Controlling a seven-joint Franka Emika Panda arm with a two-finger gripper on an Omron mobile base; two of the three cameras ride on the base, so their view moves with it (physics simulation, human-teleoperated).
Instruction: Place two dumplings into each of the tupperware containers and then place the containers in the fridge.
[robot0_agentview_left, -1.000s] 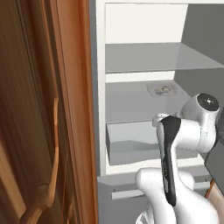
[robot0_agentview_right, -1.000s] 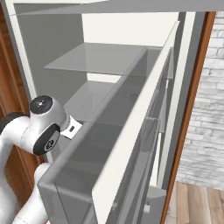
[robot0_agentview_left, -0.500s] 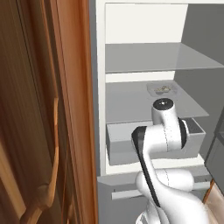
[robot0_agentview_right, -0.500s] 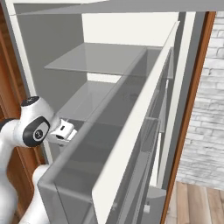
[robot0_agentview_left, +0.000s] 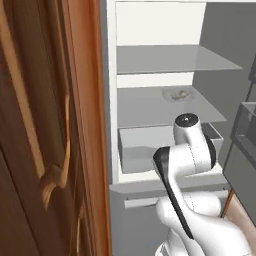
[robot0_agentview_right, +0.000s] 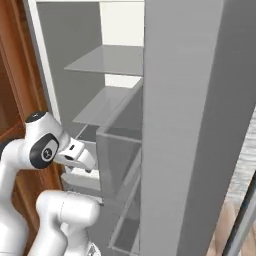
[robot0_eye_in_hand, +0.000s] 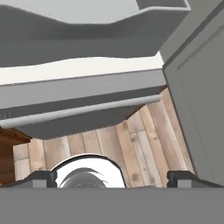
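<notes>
Brown wooden cabinets (robot0_agentview_left: 45, 125) stand to the left of the open fridge (robot0_agentview_left: 160, 35), whose white interior carries grey glass shelves (robot0_agentview_left: 165, 57) over a grey bottom drawer (robot0_agentview_left: 150, 220). One tupperware container (robot0_agentview_left: 177, 93), the smaller and lighter tray, sits toward the back right of the middle shelf with pale lumps inside that are probably dumplings; their number is too small to confirm. A larger grey bin (robot0_agentview_left: 140, 145) lies on the level below, partly hidden by the arm, and whether it is the second container or a fridge fitting cannot be settled. The fridge door (robot0_agentview_right: 200, 125) stands open on the right, its bins (robot0_agentview_right: 120, 150) near the arm's wrist. The gripper (robot0_eye_in_hand: 113, 177) faces down along the fridge front toward the wooden floor (robot0_eye_in_hand: 140, 135), with the drawer's handle bar (robot0_eye_in_hand: 83, 109) above it in the hand view; its two finger tips (robot0_eye_in_hand: 39, 178) stand at full spread and nothing lies between them. By judgement, the tray is light, stiff and smooth-walled, so it would slide readily on glass; a pinch over one long rim wall, kept level, would suit it, since the loose dumplings would roll if it tipped. Placement looks complete or nearly so.
</notes>
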